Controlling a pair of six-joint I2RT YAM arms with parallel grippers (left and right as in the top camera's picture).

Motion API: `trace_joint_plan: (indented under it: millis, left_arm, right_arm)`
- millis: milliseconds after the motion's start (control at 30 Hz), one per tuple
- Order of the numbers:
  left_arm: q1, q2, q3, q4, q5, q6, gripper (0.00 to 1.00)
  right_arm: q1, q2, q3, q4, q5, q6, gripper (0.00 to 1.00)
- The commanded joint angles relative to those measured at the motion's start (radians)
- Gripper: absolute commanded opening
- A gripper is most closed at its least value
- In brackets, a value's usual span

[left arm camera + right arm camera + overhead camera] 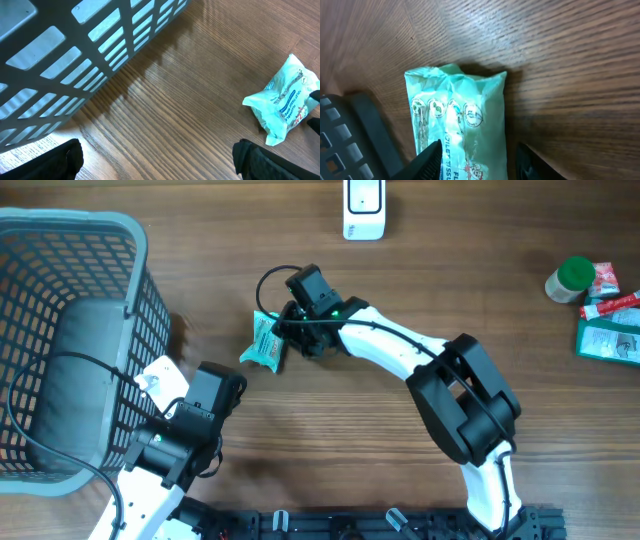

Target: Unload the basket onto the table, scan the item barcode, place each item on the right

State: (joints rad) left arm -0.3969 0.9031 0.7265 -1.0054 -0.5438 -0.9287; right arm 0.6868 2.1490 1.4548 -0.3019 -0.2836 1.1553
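Straddling an edge of the one tissue packet [457, 130], right fingers [427, 162] may be gripping it, cannot tell; left fingers [60, 160] gape apart.

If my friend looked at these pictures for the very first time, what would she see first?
Probably the mint-green packet in the middle of the table, with the right gripper reaching down so one finger is over it and the other beside it. Next comes the big grey basket filling the left edge, and then a small white device at the top edge.
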Motion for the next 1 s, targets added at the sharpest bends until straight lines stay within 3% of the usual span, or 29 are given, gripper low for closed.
trace_joint_plan:
  millis: [0,133,233,400,667,800,900,933,967]
  left_arm:
    - [0.003,-0.006,-0.003,0.0,-0.003,0.008,1.0]
    - [0.003,-0.006,-0.003,0.0,-0.003,0.008,1.0]
    - [0.003,-0.006,-0.003,0.0,-0.003,0.008,1.0]
    - [0.003,-0.006,-0.003,0.0,-0.003,0.008,1.0]
    - [0.003,-0.006,-0.003,0.0,-0.003,0.008,1.0]
    - [0.003,-0.006,-0.003,0.0,-0.003,0.008,1.0]
    - [0.003,-0.006,-0.003,0.0,-0.003,0.008,1.0]
    - [0.003,-0.006,-0.003,0.0,-0.003,0.008,1.0]
    - [0.003,-0.006,-0.003,0.0,-0.003,0.008,1.0]
  right_arm:
    - [0.018,0.048,0.003,0.002,0.036,0.002,0.43]
    - [0.014,0.064,0.003,-0.013,0.04,-0.003,0.3]
    - [0.002,0.064,0.003,-0.063,0.051,-0.071,0.04]
    - [-0.078,0.031,0.003,-0.214,0.05,-0.308,0.04]
    - [-0.29,-0.131,0.003,-0.537,0.082,-0.844,0.04]
    - [-0.307,-0.211,0.003,-0.669,0.288,-0.867,0.04]
    - [-0.307,-0.292,0.003,-0.719,0.32,-0.867,0.05]
    - [-0.307,-0.318,0.003,-0.723,0.319,-0.867,0.08]
    - [-0.307,-0.343,0.003,-0.728,0.315,-0.866,0.27]
